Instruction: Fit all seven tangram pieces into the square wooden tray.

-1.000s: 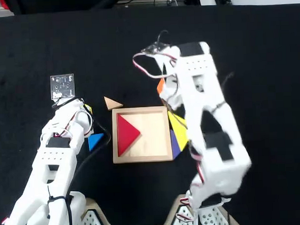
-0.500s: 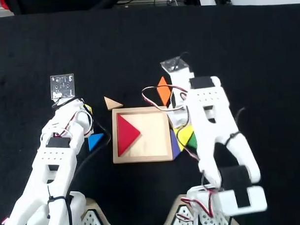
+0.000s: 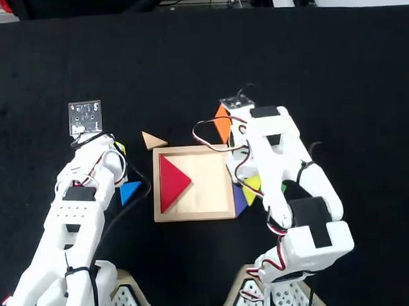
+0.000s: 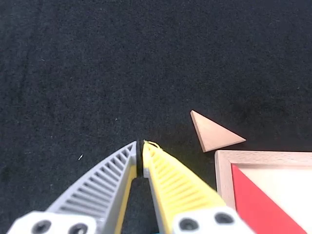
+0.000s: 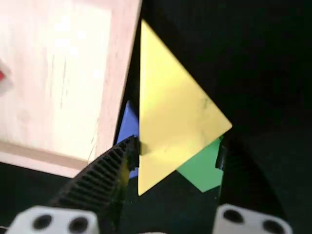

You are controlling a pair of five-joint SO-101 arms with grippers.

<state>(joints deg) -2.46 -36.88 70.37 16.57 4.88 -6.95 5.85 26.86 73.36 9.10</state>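
The square wooden tray [image 3: 195,214] lies mid-table with a red triangle [image 3: 172,182] in its left half. Just off the tray's right rim lies a yellow triangle [image 5: 170,122], on top of a green piece [image 5: 202,168] and a blue-violet piece [image 5: 127,126]. My right gripper [image 5: 175,148] is open, its jaws straddling the yellow triangle's lower part. An orange piece [image 3: 221,123] sits behind that arm. A plain wooden triangle [image 4: 212,132] lies past the tray's far-left corner. My left gripper [image 4: 141,145] is shut and empty, left of that triangle. A blue triangle [image 3: 130,191] lies beside the left arm.
A small grey square card [image 3: 85,117] is fixed to the left arm's wrist. The right arm's body [image 3: 279,164] covers much of the pieces right of the tray. Open cloth stretches across the far half of the table.
The right arm has swung back from the far side and dropped over the yellow triangle beside the tray, uncovering the orange piece. The left arm has not moved.
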